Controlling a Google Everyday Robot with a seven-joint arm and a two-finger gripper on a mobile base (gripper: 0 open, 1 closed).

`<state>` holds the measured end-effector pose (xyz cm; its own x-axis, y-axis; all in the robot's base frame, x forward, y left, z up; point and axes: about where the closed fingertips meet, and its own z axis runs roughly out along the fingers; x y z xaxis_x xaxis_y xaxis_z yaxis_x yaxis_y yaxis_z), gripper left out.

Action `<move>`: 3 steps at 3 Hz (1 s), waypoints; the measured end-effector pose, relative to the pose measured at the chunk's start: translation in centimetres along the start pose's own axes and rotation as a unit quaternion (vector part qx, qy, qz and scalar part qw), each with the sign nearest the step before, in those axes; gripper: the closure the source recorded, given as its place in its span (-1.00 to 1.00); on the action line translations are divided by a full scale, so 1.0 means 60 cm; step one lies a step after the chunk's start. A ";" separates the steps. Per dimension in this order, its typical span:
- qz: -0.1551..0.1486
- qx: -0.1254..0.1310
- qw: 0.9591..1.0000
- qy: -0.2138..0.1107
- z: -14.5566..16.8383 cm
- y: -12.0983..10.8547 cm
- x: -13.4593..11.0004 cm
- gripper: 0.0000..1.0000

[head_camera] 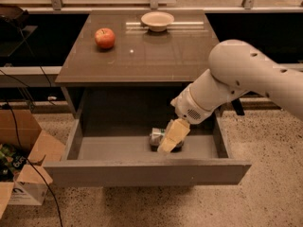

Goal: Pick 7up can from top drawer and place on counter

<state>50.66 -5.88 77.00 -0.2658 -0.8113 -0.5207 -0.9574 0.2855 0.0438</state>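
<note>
The 7up can point(156, 137), silvery-white and green, lies on its side in the middle of the open top drawer point(142, 171). My gripper point(170, 138), on the white arm reaching in from the right, hangs down into the drawer right over the can's right end and hides part of it. The counter point(142, 51) is the glossy grey-brown tabletop above the drawer.
A red apple point(105, 38) sits on the counter's left and a pale bowl point(157, 20) at its back edge. A cardboard box point(21, 174) stands on the floor at the left. Cables point(19, 126) run down the left side.
</note>
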 end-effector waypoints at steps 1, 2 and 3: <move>0.012 -0.012 1.000 -0.014 0.061 -0.028 0.005 -1.00; 0.024 -0.019 0.999 -0.018 0.120 -0.056 0.022 -1.00; 0.028 -0.023 0.999 -0.019 0.164 -0.088 0.037 -1.00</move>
<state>56.25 -4.21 67.22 -0.3152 -0.7743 -0.5488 -0.9455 0.3057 0.1118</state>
